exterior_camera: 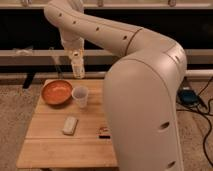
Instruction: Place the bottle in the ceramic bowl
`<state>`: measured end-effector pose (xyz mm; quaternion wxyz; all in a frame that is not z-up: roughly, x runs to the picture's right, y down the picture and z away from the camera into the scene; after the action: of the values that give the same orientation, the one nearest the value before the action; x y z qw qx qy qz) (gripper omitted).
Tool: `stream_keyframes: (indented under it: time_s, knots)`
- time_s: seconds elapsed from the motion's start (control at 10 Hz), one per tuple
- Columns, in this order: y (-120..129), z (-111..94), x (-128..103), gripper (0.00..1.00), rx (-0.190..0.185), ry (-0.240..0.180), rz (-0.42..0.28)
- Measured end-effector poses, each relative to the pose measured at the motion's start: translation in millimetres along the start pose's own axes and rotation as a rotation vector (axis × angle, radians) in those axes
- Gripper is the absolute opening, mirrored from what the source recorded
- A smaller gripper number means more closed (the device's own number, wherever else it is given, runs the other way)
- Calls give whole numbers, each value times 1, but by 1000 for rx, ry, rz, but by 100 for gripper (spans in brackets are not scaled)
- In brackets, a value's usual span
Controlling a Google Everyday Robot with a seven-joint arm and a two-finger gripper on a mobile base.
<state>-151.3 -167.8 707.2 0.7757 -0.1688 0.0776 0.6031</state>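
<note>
My gripper (76,56) hangs from the big white arm above the back of the wooden table (55,145). It is shut on the bottle (78,69), a small whitish bottle that hangs upright in the air. The bottle is above and behind the translucent white cup (80,96), and to the right of and higher than the ceramic bowl (56,92). The orange bowl sits at the table's back left and looks empty.
A small whitish oblong item (70,125) lies at mid-table. The end of a flat dark bar (104,132) shows beside the arm's body, which covers the table's right side. Carpet surrounds the table; dark shelving stands behind.
</note>
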Motion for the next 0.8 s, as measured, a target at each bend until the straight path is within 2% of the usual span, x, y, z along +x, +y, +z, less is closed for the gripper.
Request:
stream_keyframes:
  time_s: [0.3, 0.6, 0.8]
  knots:
    - [19, 26, -2, 0, -75, 49, -36]
    - [28, 71, 7, 0, -136, 130, -56]
    - [34, 90, 7, 0, -195, 166, -62]
